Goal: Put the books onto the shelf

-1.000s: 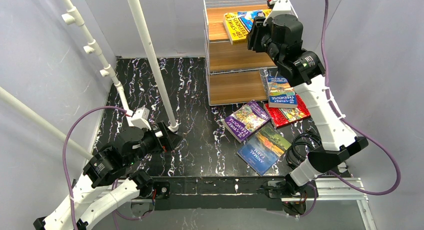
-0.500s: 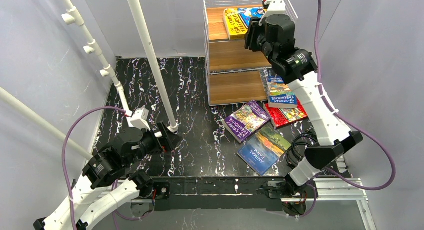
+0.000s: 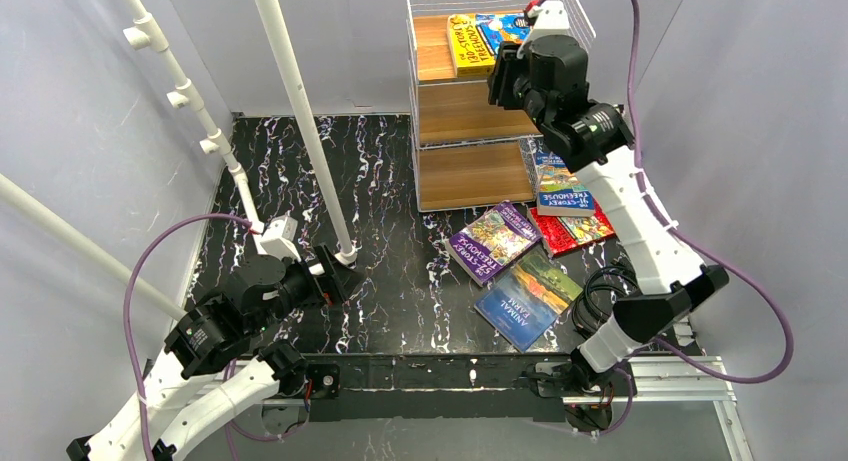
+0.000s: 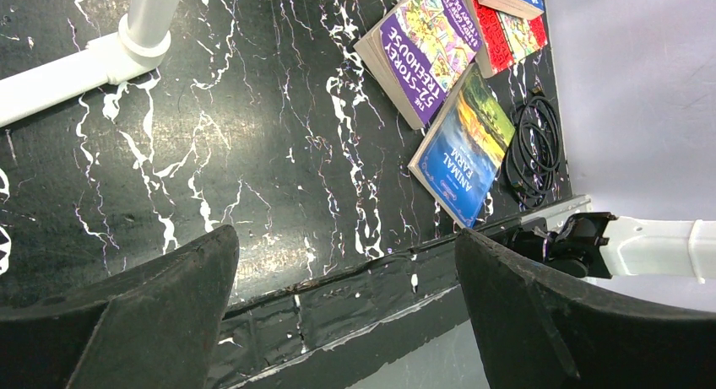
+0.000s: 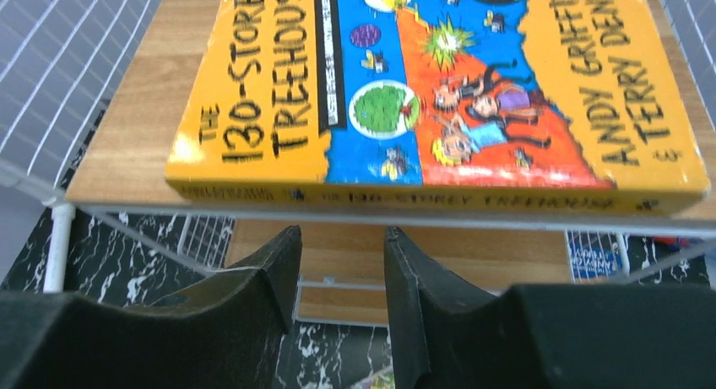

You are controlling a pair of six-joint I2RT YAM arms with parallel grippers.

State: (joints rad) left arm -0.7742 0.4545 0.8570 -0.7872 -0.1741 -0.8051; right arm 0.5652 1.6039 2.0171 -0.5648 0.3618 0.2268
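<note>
Yellow book [image 5: 439,94]: flat on the shelf's [image 3: 470,111] top board, cover up, spine lengthwise along the front edge
Shelf: white wire mesh, light wood boards
Right end effector [image 5: 342,233]: parted, empty, facing the spine
Left end effector [image 4: 344,237]: wide, empty, over the marbled desk [image 3: 380,181]

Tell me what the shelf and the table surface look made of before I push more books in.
Shelf: boards look like light wood or wood-look laminate, matte, grain lines visible; the sides are white wire mesh, probably coated metal. Table: black with white veins and a sheen, likely a marble-print surface, though real stone cannot be excluded.
</note>
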